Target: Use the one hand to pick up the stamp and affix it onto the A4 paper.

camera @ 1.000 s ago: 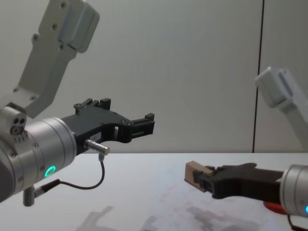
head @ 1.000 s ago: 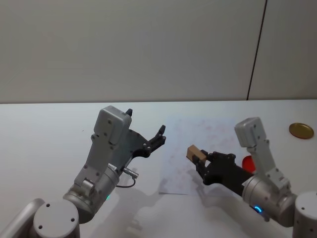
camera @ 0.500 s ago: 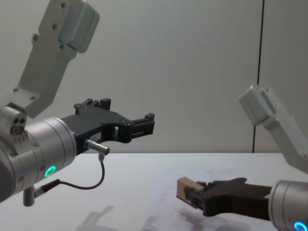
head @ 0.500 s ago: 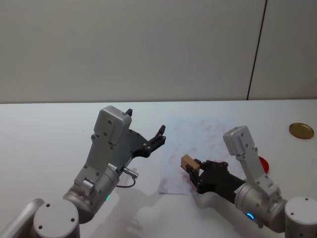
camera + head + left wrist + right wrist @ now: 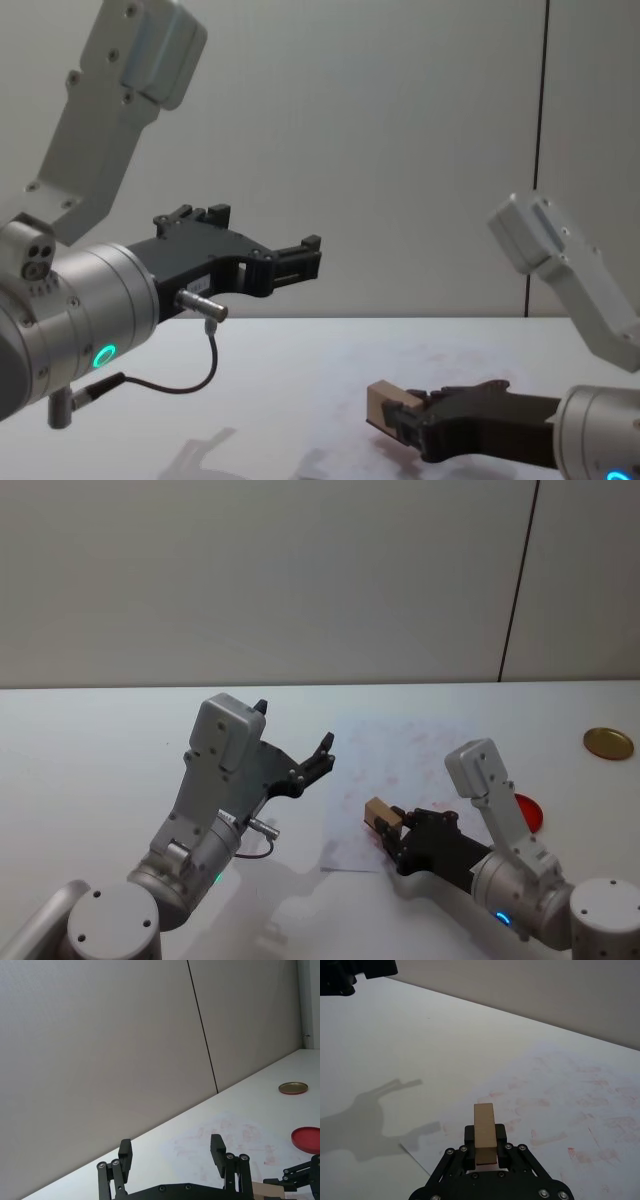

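Since the stamp (image 5: 379, 809) appeared to be a small block of bare tan wood, it was judged light, rigid and hard to crush, its flat, matt faces well suited to being pinched across the narrow sides. It was clamped at its rear end by the right gripper (image 5: 389, 827), low over the near corner of the A4 paper (image 5: 425, 752), a thin, limp white sheet mottled with faint red prints on the smooth tabletop (image 5: 90, 740); contact could not be confirmed. The left gripper (image 5: 171, 1152) was held aloft, fingers spread, idle.
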